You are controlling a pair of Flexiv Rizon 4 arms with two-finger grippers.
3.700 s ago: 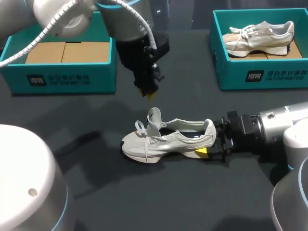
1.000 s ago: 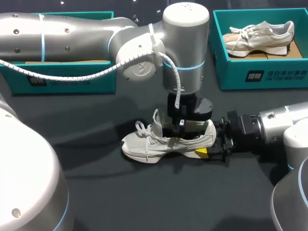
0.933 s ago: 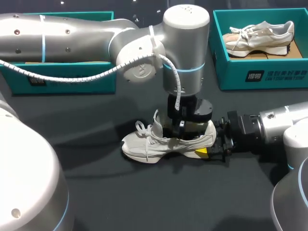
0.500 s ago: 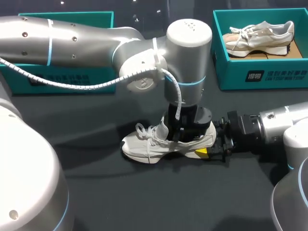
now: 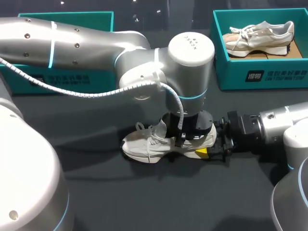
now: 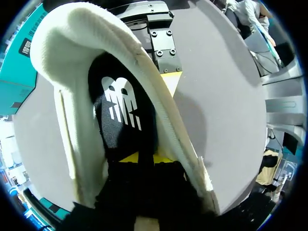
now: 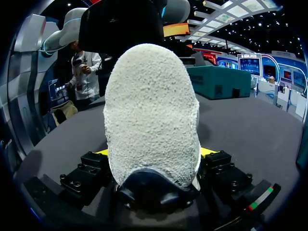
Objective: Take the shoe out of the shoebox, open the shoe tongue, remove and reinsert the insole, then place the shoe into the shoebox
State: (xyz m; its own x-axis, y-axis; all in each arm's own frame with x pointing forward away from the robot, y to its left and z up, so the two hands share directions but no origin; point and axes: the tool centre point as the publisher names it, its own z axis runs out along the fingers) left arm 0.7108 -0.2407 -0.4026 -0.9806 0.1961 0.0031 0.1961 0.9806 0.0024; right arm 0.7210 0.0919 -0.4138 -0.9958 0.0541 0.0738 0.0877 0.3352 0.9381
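A pale grey shoe (image 5: 144, 144) lies on its sole on the dark table, toe to the left. My left arm comes over it from the left, and its gripper (image 5: 185, 137) is down inside the shoe's opening. In the left wrist view the yellow tips (image 6: 144, 158) stand nearly together, pinching the black insole (image 6: 122, 110) with its white logo, inside the shoe's cream lining (image 6: 72, 57). My right gripper (image 5: 209, 140) holds the heel from the right. In the right wrist view its fingers (image 7: 153, 154) press on both sides of the fuzzy heel (image 7: 151, 110).
A teal shoebox (image 5: 262, 74) at the back right holds a second pale shoe (image 5: 260, 31). Another teal box (image 5: 48, 79) stands at the back left, partly hidden by my left arm. Bare table lies in front of the shoe.
My left arm has sunk lower, pushing its gripper deeper into the shoe and covering the opening. Its fingers now pinch the insole. The right arm and the shoe have stayed put.
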